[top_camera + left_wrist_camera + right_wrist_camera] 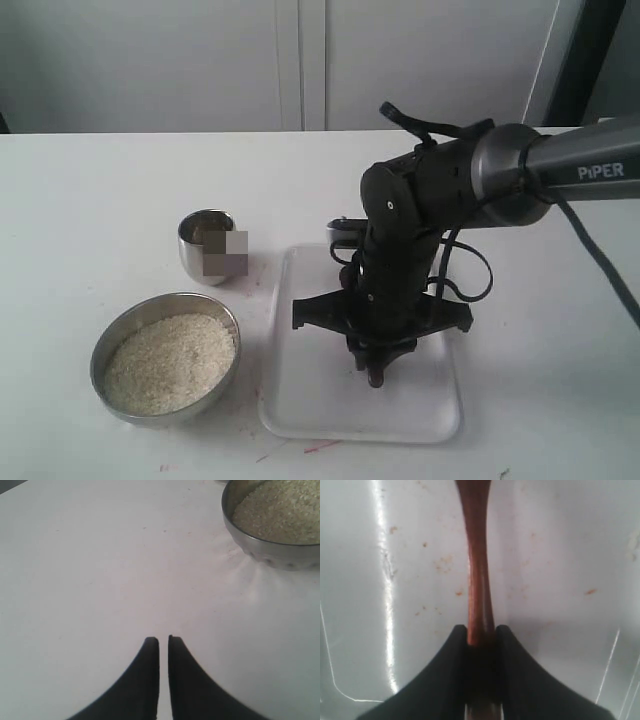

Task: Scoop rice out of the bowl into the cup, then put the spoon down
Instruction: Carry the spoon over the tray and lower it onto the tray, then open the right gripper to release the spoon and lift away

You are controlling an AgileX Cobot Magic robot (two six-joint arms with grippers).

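A plain white table (100,200) is seen, and three things are set directly on it. A wide steel bowl (165,302) is placed near the front left. A small steel cup (192,255) is stood upright just behind it, apart from it. A pale rectangular tray (300,400) with rounded corners is laid flat to the right of both, close to the bowl but not touching it. Faint reddish marks (320,446) are seen on the tabletop by the tray's front edge.
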